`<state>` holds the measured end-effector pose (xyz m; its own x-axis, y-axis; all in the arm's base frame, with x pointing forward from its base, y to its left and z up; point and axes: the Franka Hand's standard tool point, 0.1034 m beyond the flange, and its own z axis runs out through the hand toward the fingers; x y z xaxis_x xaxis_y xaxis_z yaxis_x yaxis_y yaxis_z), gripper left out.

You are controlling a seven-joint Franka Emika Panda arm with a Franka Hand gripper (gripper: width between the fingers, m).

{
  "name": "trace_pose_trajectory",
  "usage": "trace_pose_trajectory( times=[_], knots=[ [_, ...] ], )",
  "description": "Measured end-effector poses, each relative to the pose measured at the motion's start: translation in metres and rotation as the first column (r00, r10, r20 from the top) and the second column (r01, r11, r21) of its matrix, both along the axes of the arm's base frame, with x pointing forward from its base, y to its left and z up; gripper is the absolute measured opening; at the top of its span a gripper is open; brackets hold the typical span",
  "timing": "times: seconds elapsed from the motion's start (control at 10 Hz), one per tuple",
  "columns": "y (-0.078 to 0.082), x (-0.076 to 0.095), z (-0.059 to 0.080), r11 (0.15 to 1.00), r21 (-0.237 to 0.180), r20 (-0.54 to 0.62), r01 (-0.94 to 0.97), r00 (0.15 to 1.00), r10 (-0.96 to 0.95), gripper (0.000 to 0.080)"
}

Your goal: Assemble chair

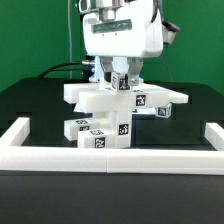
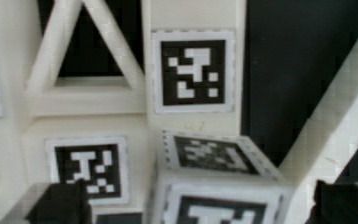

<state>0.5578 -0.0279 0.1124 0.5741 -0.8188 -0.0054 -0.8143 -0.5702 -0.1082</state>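
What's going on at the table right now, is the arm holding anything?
The gripper hangs low over the partly built chair, a stack of white tagged pieces inside the border rail. Its jaws stand apart on either side of a small tagged piece on top of the stack. The wrist view seems to show a gap on each side, so it appears to grip nothing.

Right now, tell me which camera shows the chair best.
The exterior view: nearly the whole half-built chair shows, bottom to top, with only its top partly hidden. The wrist view crops it to a close-up of a few tagged white pieces.
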Motion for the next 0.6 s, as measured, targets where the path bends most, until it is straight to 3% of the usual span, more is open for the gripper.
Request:
trace_pose_trajectory(
  times=[0.3,0.6],
  knots=[
    [0.0041,0.0005,0.0,0.956,-0.031,0.016,-0.293,0.956,0.293,0.0648],
    [0.003,0.0005,0.0,0.829,-0.063,0.02,-0.555,0.83,0.557,0.0648]
  ],
)
